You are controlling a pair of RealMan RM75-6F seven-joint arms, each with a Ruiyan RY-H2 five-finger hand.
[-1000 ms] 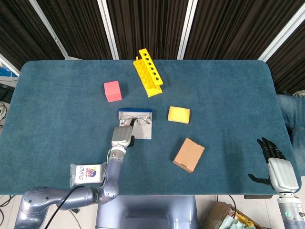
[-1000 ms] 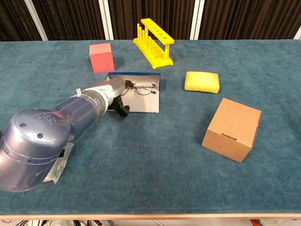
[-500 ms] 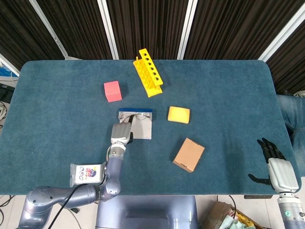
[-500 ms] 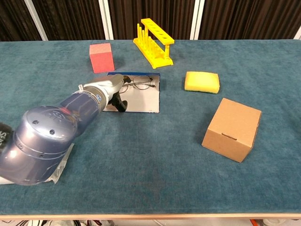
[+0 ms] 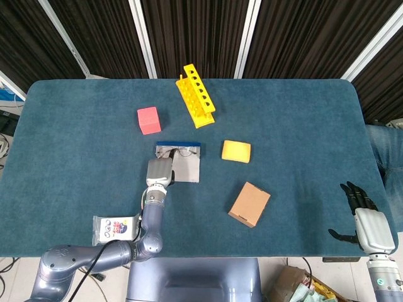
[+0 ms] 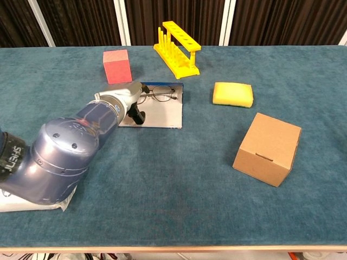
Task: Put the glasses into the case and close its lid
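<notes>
My left hand (image 6: 127, 100) reaches over the case (image 6: 157, 112), its fingers still parted beside the left end of the glasses (image 6: 158, 95), not pinching them; my right hand (image 5: 360, 214) hangs spread and empty off the table edge. The glasses lie at the case's far edge, against its blue lid (image 5: 179, 145). They look light, thin and easily bent, so I judge the frame by the hinge the safest hold, never the lenses.
</notes>
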